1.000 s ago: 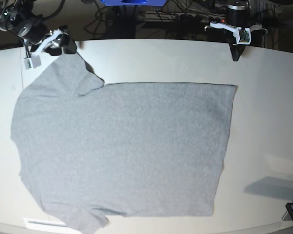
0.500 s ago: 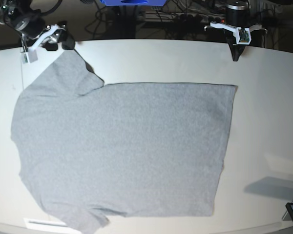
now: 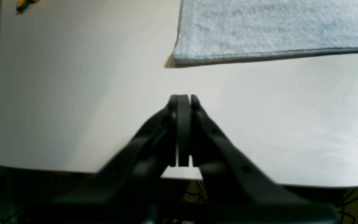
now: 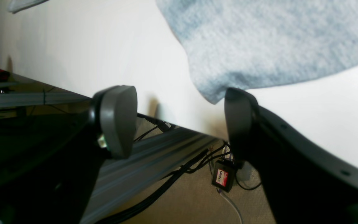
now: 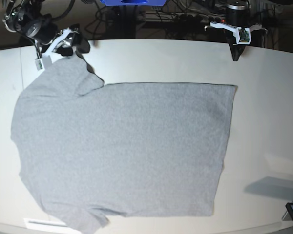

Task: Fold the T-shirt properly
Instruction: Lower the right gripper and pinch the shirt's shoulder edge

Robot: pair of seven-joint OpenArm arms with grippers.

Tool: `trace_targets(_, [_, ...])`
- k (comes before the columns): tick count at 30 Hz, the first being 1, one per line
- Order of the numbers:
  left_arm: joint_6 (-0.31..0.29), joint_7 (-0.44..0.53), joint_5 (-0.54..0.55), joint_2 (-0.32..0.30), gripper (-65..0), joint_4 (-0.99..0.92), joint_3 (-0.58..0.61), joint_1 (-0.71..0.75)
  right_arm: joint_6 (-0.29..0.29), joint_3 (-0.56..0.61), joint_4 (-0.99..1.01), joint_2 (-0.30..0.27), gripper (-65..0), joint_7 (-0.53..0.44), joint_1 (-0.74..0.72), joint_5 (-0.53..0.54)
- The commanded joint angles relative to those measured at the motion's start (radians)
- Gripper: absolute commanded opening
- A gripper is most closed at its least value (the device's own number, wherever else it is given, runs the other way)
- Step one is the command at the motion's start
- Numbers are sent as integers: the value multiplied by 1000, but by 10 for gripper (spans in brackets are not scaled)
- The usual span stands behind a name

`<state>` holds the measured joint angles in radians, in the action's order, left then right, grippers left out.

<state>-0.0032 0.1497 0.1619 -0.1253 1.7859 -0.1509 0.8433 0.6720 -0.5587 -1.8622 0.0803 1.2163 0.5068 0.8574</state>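
T-shirt (image 5: 122,146) is lying flat, plain side up, on the surface (image 5: 263,122); no fold made, everything left. I'm holding my right gripper (image 4: 179,115) apart at the sleeve corner, left gripper (image 3: 183,102) together, parked off-cloth.

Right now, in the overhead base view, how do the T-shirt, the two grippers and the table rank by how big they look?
1. table
2. T-shirt
3. left gripper and right gripper: both small, too alike to rank.
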Motion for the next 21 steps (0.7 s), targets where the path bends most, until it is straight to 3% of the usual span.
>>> trace_targets(1, [7, 26, 1, -6, -650, 13, -5, 15, -2, -7, -11, -7, -228, -2, -7, 1])
trace_targets(11, [7, 26, 1, -6, -650, 4, -6, 14, -5, -8, 13, -12, -229, -3, -61, -2])
trace_targets(16, [7, 26, 1, -7, -650, -16, -6, 11, -4, -8, 103, -49, -238, -25, -78, -2])
trace_targets(21, [7, 26, 5, -6, -650, -16, -42, 11, 1, 1, 112, -67, -377, -65, -76, 1])
